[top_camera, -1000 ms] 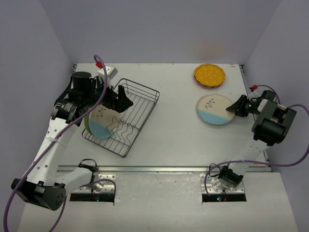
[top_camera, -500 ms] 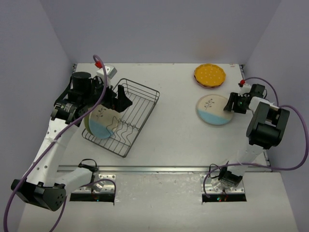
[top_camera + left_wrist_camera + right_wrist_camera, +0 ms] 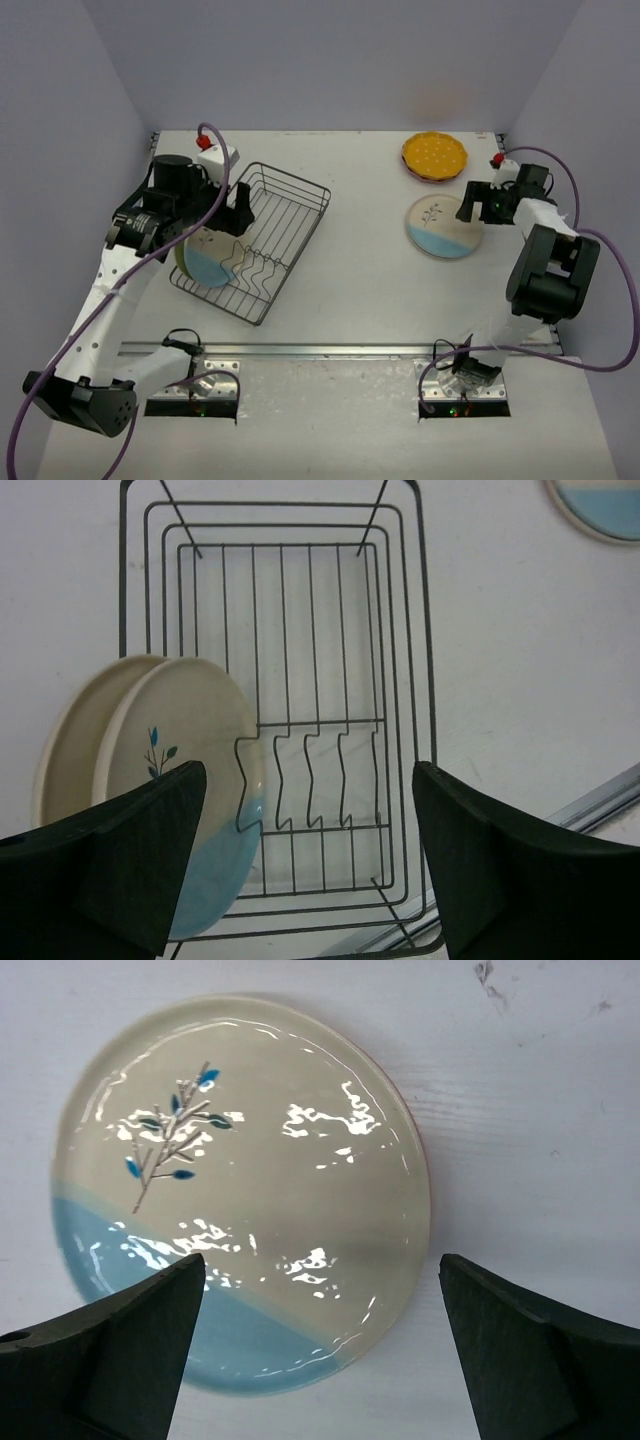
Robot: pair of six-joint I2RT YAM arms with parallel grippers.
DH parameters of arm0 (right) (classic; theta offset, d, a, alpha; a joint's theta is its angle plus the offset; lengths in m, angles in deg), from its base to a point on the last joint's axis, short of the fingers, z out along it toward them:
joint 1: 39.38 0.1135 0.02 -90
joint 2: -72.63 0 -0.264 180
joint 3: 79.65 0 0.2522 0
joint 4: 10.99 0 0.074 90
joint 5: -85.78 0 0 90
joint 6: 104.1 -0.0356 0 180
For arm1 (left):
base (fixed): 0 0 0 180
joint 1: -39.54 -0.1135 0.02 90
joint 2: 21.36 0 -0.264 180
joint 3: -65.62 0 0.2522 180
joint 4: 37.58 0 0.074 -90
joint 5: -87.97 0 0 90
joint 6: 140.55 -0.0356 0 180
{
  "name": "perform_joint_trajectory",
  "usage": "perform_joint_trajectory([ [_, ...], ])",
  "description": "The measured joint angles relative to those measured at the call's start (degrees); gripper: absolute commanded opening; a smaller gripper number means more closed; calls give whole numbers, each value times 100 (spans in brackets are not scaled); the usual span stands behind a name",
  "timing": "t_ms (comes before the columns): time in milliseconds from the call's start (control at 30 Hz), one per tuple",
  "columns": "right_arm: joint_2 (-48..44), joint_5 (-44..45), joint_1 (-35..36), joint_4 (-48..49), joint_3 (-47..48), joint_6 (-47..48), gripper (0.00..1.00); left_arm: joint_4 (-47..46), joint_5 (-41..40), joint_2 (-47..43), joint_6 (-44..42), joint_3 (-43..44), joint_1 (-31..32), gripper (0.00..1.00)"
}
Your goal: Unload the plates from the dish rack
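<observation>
Left gripper (image 3: 243, 207): jaws spread wide, nothing between them. It hangs above the dish rack (image 3: 310, 630), over the end where the plates stand.
Right gripper (image 3: 478, 206): jaws spread, empty. It is poised over the unloaded plate (image 3: 250, 1180), which lies flat on the table (image 3: 360, 260).
Rack contents: two plates stand on edge at one end, leaning together. The front plate (image 3: 190, 730) is cream over blue with a sprig mark. The rear plate (image 3: 75, 730) is plain cream as far as it shows. The other wire slots hold nothing.
Table contents: the unloaded plate is cream and blue, face up. Just beyond it lies an orange dotted plate (image 3: 434, 152). A second rim shows under the orange one, but its pattern cannot be told.
Handling, judged: the plates look like glazed ceramic. They should be rigid, breakable if knocked or dropped, and fairly heavy for a two-finger hold. The glare on the unloaded plate suggests a slick surface.
Grip point, judged: the upper rim of the front plate, where it stands clear of the wire. The pinch should go across the plate's thickness.
Risk, judged: the lower edge may snag on the wavy dividers, or the plate may slip from the pads.
</observation>
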Motion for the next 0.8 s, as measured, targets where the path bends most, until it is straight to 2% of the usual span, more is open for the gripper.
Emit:
perform_joint_trajectory([
  [200,-980,-531,52,-239,0,-6,99,333,-1013,92,-247,-247,0,56],
  [500,-2308,-1276,283,-389,-166,-26,99,483,-1986,702,-367,-387,-28,53],
  [800,-2596,-1599,329,-577,-438,-5,99,386,-2443,821,-486,-424,-65,53],
])
